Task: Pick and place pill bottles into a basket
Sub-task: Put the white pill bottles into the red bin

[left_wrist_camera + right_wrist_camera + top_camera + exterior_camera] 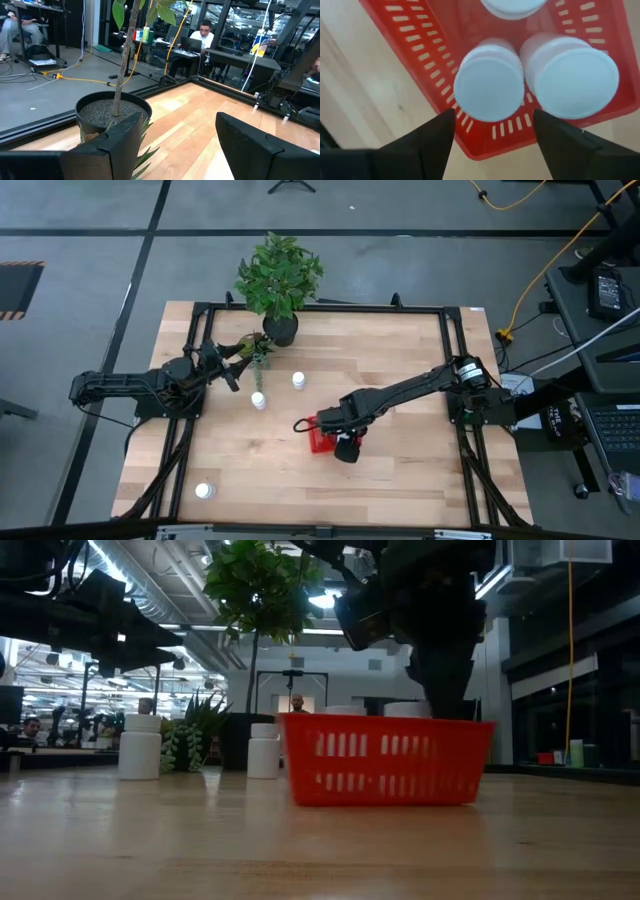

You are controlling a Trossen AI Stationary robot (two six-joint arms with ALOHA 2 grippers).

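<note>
High view: right pincer (344, 448), spread, hides the basket (320, 442); seemingly three bottles (490, 85) inside.

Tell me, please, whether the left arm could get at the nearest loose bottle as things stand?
Probably yes: the left gripper is open beside the plant pot, though a trailing green plant lies between it and the bottle.

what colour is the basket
Red, with slotted sides; the basket shows best in the low view.

The basket (321, 440) sat just below the table's (400, 470) middle with three bottles (490, 82) inside. Two bottles (259, 401) stood at its ten o'clock, one (204, 491) far off at eight o'clock. The plant pot (281, 330) stood at eleven o'clock, by the table's edge.
</note>
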